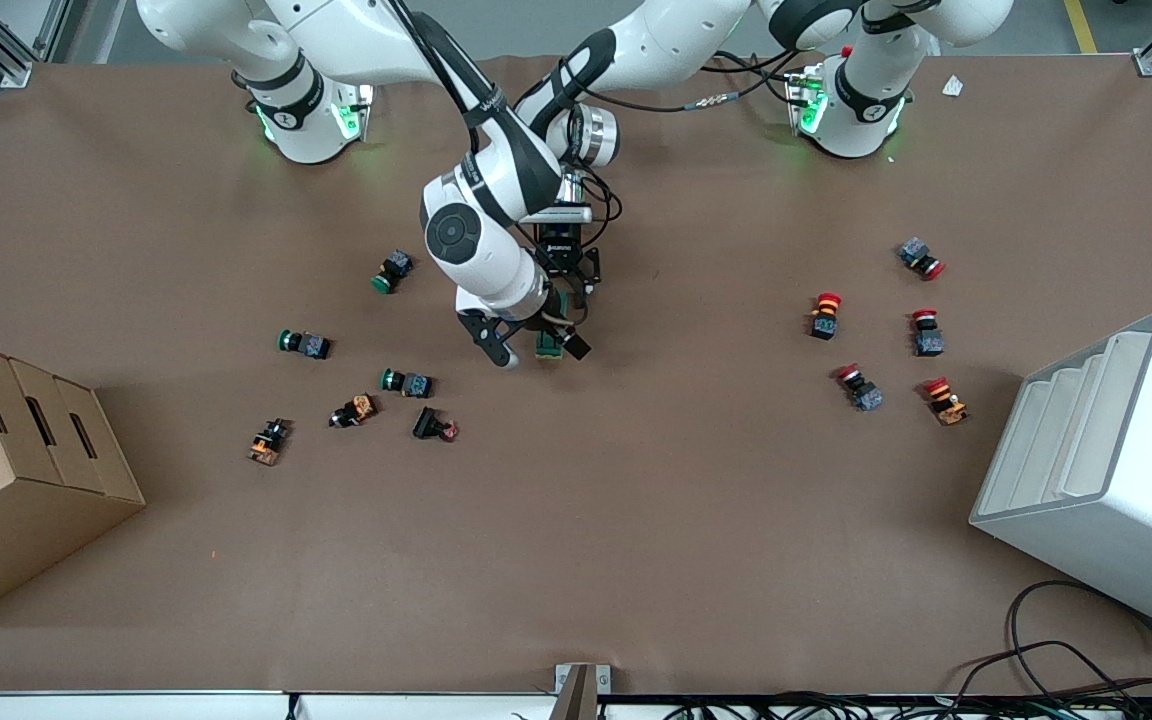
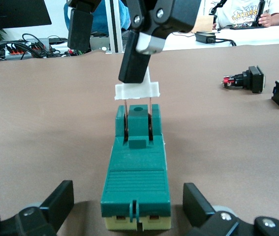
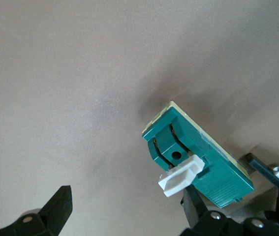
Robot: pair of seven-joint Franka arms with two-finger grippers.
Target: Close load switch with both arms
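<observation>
Load switch (image 2: 137, 169) (lever raised) between both grippers

two white Franka arms (image 1: 496, 200), black bands
green-lit bases, black two-finger grippers, black cables looped at wrists, round dark joint cap

We see the load switch (image 1: 549, 343) on the table (image 1: 636, 520) mid-way between both ends, push buttons (image 1: 406, 382) scattered toward each end.
</observation>
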